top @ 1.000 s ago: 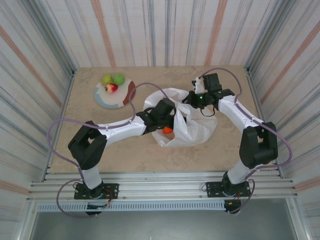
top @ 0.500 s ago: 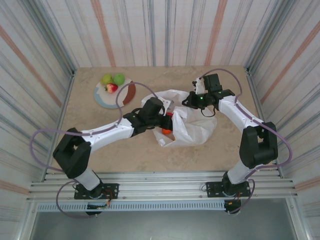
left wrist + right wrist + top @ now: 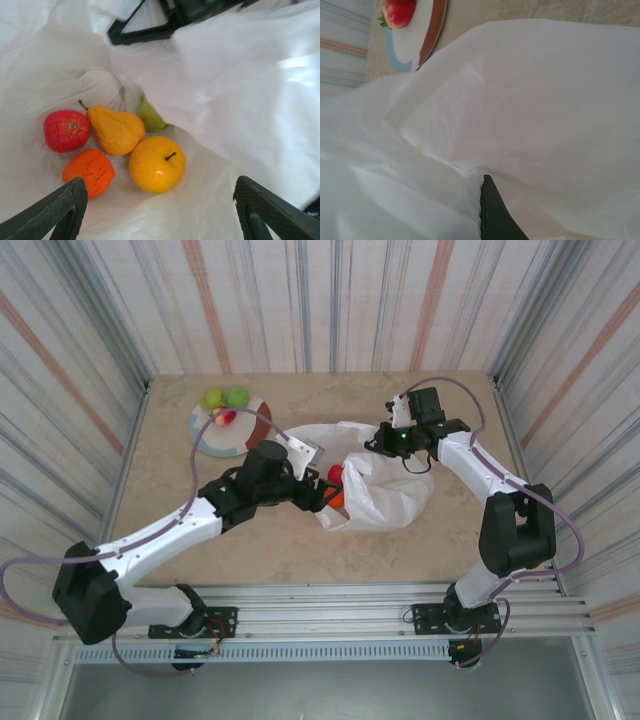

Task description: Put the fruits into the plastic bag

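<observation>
Right gripper, jaws closed, is pinching the upper rim of the plastic bag at frame centre, evidently lifting the mouth for loading. Left gripper is hovering wide and empty at that mouth, facing inward.

Five fruits are lying clustered in the bag's hollow: red fruit, pear, green fruit, yellow apple, orange fruit. On the plate, upper left, two green fruits and a strawberry are awaiting transfer. Task judged partly complete.
</observation>
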